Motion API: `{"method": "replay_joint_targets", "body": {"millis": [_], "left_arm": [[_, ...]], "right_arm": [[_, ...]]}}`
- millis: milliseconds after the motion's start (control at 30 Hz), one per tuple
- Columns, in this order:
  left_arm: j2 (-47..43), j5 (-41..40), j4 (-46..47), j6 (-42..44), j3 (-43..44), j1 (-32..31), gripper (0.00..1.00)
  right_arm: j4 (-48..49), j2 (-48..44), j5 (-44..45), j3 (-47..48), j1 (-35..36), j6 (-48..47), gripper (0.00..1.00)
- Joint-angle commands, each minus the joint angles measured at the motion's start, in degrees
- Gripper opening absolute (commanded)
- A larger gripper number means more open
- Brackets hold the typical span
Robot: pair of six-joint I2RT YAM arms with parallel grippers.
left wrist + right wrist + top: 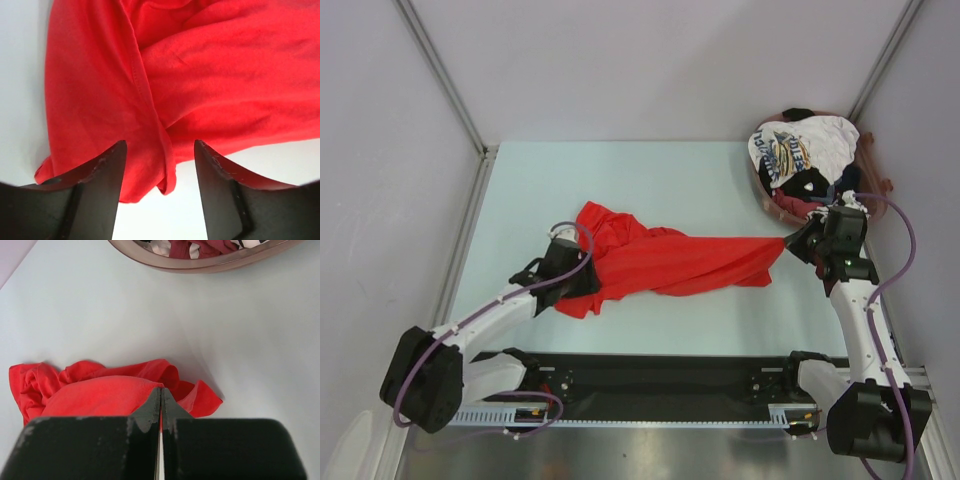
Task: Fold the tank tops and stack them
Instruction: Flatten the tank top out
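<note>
- Red tank top [665, 262]: lies on the table [620, 180], near the middle, crumpled and unfolded.
- Long axis: runs left to right in the top view. The left end is broad and bunched; the cloth narrows to a point at the right, aimed at the basket [758, 178].
- Left gripper [160, 155]: fingers spread, set down over the left end, straddling a stitched hem ridge without pinching it.
- Right gripper [161, 405]: fingers pressed together, pinching the narrow right end of the red cloth; a red sliver shows between them.
- Basket: far right corner, holding a heap of garments with a white printed tank top [800, 150] uppermost.
</note>
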Motion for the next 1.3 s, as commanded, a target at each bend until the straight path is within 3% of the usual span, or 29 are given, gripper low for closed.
{"method": "replay_joint_targets", "body": {"millis": [0, 100, 133, 267, 433, 567, 700, 867, 1033, 1267], "left_arm": [[2.51, 0.9, 5.57, -0.94, -1.05, 0.17, 0.61], [4.8, 0.12, 6.11, -0.94, -1.23, 0.09, 0.3], [4.37, -2.06, 5.58, -1.2, -1.14, 0.17, 0.01], [-5.27, -7.79, 0.23, -3.22, -1.14, 0.17, 0.0], [-24.26, -11.74, -9.26, -5.68, -0.36, 0.35, 0.0], [-33.67, -16.66, -16.55, -6.13, 6.65, 1.83, 0.0], [-35.88, -23.68, -22.18, -6.13, 12.38, 6.31, 0.0], [-35.63, -22.47, -20.44, -4.11, 20.45, 13.43, 0.0], [-34.13, -21.78, -18.51, -1.04, 25.75, 14.06, 0.01], [-23.77, -20.2, -16.32, 0.64, 31.73, 17.56, 0.0]], "right_arm": [[1.75, -0.11, -0.86, 0.03, -0.23, 0.08, 0.0], [2.19, -0.29, -0.96, -0.67, -0.23, 0.16, 0.0], [2.19, -0.29, -0.87, -0.76, -0.23, 0.08, 0.0], [0.96, -0.46, -0.17, -0.67, -0.23, -0.63, 0.0], [-0.36, -5.37, 0.45, -3.74, -0.31, 0.07, 0.0], [-2.64, -6.61, 1.86, -3.32, -0.4, -0.36, 0.0], [-4.75, -9.77, 2.65, -2.7, -0.49, 0.25, 0.0], [-8.78, -11.98, 4.23, 1.25, -0.66, -0.45, 0.0], [-11.17, -15.04, 5.72, 5.48, -0.66, -1.24, 0.0], [-8.38, -12.25, 7.92, 8.47, -0.75, 1.04, 0.0]]}}
